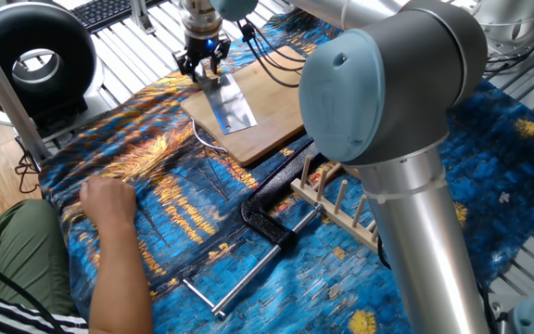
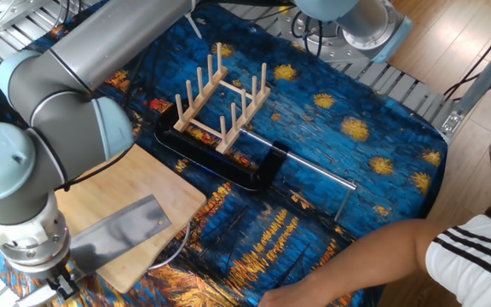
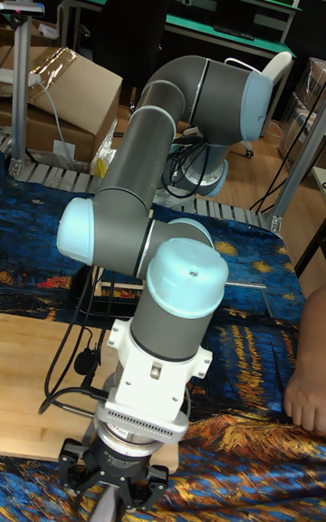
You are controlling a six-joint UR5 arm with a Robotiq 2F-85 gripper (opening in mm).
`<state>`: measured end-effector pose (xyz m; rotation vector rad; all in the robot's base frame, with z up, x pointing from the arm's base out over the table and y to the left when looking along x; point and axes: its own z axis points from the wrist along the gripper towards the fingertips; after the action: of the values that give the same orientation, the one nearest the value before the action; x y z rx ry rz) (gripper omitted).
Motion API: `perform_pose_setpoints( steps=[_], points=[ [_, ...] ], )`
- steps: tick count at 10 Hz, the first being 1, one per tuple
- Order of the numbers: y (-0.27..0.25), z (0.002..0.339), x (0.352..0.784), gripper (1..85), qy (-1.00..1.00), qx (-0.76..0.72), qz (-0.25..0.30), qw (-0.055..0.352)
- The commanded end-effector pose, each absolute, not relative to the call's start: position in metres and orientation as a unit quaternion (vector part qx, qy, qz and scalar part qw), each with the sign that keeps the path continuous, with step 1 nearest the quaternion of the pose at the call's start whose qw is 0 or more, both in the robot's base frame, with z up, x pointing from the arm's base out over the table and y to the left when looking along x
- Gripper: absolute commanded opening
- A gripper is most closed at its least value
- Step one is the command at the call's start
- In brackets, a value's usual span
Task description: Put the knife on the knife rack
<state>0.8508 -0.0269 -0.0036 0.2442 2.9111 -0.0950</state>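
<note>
The knife (image 1: 231, 106) lies flat on the bamboo cutting board (image 1: 272, 102), its broad grey blade (image 2: 123, 227) pointing toward the rack. My gripper (image 1: 202, 69) stands upright over the knife's handle end at the board's far corner. Its black fingers (image 1: 183, 63) are spread on either side of the handle, open. In the tall fixed view the gripper (image 3: 114, 488) is at the bottom edge with splayed fingers. The handle itself is hidden under the gripper. The pale wooden knife rack (image 2: 221, 97) with upright pegs stands past the board, also seen beside my arm (image 1: 339, 200).
A black clamp (image 1: 273, 206) with a thin metal bar (image 2: 314, 173) lies against the rack. A person's hand (image 1: 109, 199) and forearm (image 2: 373, 260) rest on the blue patterned cloth. My own arm (image 1: 387, 102) hides much of the table in one fixed view.
</note>
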Motion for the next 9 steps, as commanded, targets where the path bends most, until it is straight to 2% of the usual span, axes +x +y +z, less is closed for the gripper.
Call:
perform_pose_setpoints(
  steps=[1, 5, 9],
  points=[
    [-0.0301, -0.0005, 0.8497, 53.3, 0.989, 0.092, -0.04, 0.112],
    [-0.0331, 0.0084, 0.8522, 53.7, 0.989, 0.083, -0.041, 0.114],
    [-0.04, 0.003, 0.8543, 53.0, 0.988, 0.082, -0.054, 0.119]
  ],
)
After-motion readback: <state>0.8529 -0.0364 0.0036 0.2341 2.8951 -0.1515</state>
